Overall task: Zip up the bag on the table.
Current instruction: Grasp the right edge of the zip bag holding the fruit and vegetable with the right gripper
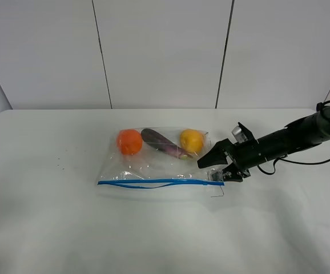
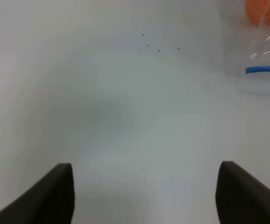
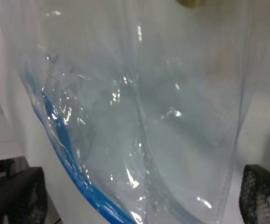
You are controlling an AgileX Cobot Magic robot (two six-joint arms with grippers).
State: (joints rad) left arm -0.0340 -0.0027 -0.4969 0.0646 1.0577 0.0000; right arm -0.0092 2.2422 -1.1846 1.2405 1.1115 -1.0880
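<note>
The bag (image 1: 153, 168) lies flat on the table (image 1: 51, 228), clear and crinkly, with an orange, a purple vegetable and a yellow fruit inside. Its blue zip strip (image 1: 153, 182) runs along the near edge. My right gripper (image 1: 215, 166) is at the bag's right end, jaws apart, with the bag's corner between them. In the right wrist view the plastic and the zip strip (image 3: 65, 140) fill the space between the fingers (image 3: 18, 196). My left gripper (image 2: 144, 196) is open over bare table, left of the bag's corner (image 2: 266, 70); it is out of the exterior view.
A thin black mark (image 1: 217, 192) lies on the table just in front of the bag's right end. Tiny dark specks (image 1: 59, 166) lie to the bag's left. A white panelled wall (image 1: 165, 51) stands behind the table.
</note>
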